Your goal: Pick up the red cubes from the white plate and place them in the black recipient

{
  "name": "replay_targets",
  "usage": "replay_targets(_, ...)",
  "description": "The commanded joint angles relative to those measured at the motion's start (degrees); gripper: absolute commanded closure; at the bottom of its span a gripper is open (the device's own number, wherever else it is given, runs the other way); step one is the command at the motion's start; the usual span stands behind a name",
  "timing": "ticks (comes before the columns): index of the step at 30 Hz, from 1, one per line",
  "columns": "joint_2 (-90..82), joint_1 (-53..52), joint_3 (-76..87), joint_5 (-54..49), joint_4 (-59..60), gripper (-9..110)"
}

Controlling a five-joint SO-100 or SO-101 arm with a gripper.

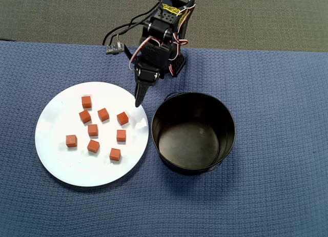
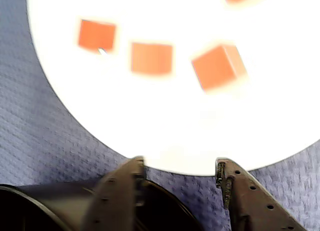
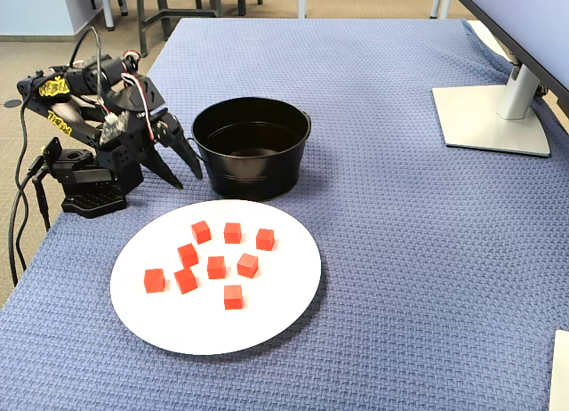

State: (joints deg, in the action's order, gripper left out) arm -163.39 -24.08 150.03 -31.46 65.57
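Observation:
Several small orange-red cubes (image 1: 103,114) lie scattered on the round white plate (image 1: 61,160) left of the black pot (image 1: 187,144). The pot is empty in the overhead view. My gripper (image 1: 139,99) hovers over the plate's far right rim, close to the pot. In the wrist view the gripper (image 2: 179,165) has its jaws apart with nothing between them. Four cubes (image 2: 151,58) show blurred on the plate (image 2: 150,116), and the pot's rim (image 2: 30,211) is at the lower left. In the fixed view the gripper (image 3: 185,173) points down between the pot (image 3: 253,175) and the plate (image 3: 267,295), away from the cubes (image 3: 233,232).
A blue woven cloth (image 1: 266,93) covers the table. The arm's base (image 3: 89,197) and its cables (image 1: 115,42) sit at the table's edge. A monitor stand (image 3: 489,117) is at the far right in the fixed view.

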Motion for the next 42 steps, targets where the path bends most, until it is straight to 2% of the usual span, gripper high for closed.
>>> replay_targets(1,3.7,-1.1,-7.6,-8.7,4.1,83)
replay_targets(6,12.7,-4.1,-7.3,-26.5,-1.6,79)
replay_targets(12,29.1,-6.7,-14.6,-33.0,-2.9,80)
replay_targets(24,47.1,-13.7,-23.6,-35.2,-4.6,81)
replay_targets(27,50.5,-15.5,-23.1,-37.3,-8.3,81)
replay_targets(33,53.6,-14.4,-21.8,-39.6,-13.4,82)
replay_targets(42,56.4,-10.1,-25.5,-37.0,-11.7,82)
